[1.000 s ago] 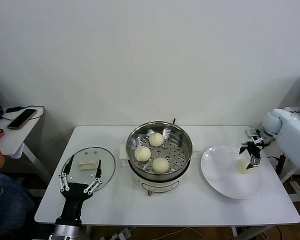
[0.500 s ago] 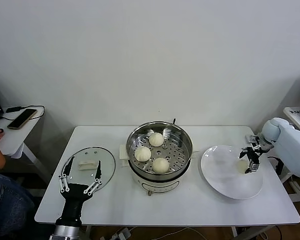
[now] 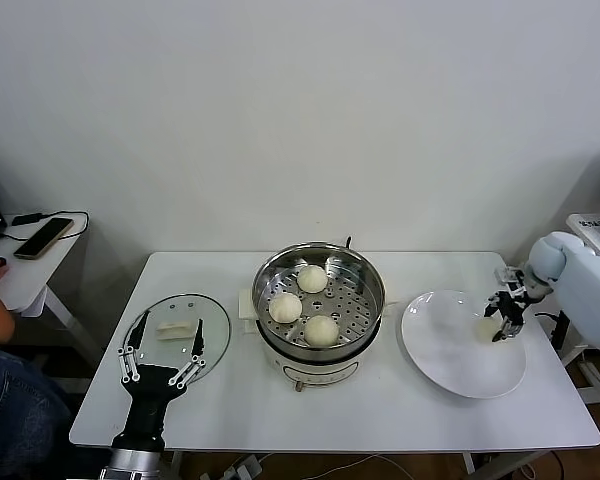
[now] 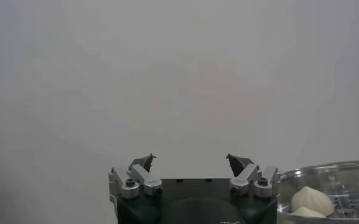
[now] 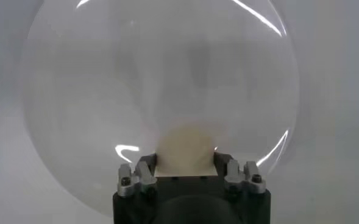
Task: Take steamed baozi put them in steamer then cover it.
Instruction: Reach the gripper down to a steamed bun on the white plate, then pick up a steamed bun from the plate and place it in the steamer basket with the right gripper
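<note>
The steamer stands mid-table with three steamed baozi on its perforated tray. The fourth baozi is at the right side of the white plate. My right gripper is shut on it; in the right wrist view the fingers press both sides of the bun over the plate. The cover lies flat on the table at the left. My left gripper is open and empty in the air, well above the table; it also shows in the left wrist view, with the steamer beside it.
A side table with a phone stands far left, with a person's hand and knee beside it. The table's right edge is close to my right arm.
My right gripper came down from above the baozi on the plate and closed round it. The left arm has not moved.
</note>
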You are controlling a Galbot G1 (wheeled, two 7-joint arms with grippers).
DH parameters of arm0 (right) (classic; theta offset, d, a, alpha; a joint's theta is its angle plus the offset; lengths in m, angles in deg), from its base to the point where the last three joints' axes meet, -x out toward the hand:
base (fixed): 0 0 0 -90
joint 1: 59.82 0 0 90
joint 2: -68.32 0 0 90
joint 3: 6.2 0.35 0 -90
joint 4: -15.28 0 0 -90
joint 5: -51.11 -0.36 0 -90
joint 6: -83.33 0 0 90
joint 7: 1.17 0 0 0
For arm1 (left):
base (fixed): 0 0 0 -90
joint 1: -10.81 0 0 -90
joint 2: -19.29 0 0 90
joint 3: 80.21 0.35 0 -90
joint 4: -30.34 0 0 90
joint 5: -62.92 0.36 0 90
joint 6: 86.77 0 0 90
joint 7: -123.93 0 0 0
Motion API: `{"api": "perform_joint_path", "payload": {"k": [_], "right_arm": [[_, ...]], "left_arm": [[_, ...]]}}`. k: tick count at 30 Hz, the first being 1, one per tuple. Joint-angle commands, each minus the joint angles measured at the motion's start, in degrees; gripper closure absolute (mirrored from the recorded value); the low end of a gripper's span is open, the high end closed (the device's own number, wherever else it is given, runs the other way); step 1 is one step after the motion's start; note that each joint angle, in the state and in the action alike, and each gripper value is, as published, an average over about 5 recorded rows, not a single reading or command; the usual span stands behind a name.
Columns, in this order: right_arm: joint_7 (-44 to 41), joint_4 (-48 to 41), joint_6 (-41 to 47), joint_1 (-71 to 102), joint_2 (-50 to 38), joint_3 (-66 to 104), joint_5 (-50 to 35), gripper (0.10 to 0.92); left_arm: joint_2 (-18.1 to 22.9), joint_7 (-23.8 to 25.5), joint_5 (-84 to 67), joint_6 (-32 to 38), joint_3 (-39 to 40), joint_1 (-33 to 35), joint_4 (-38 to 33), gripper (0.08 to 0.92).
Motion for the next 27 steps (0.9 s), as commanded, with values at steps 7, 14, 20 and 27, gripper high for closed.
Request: {"api": "perform_joint_path", "payload": {"k": [7,14,20,27], "right_arm": [[-11.2,22.6,6.2,-35.1,0.8,-30.6,-22.5,0.357],[-9.1,29.9,12.8,-44.7,9.6,-40.1,-37.8,0.363],[-5.6,30.5,15.6,-44.0,16.7,-42.3,-42.1,0.364],[-1.7,28.4,17.1,-39.6,21.7,-43.6,-41.4,0.371]], "left_arm": [[-0.8,-0.1,-0.1,0.0,0.3,-0.2,-0.6,0.177],[-1.0,-0.1,-0.2,0.0,0.8,-0.3,-1.0,0.177],[-0.8,-0.2,-0.1,0.0,0.7,-0.4,-1.1,0.177],[-0.6,-0.4,-0.1,0.0,0.4,-0.6,-0.9,0.177]]}}
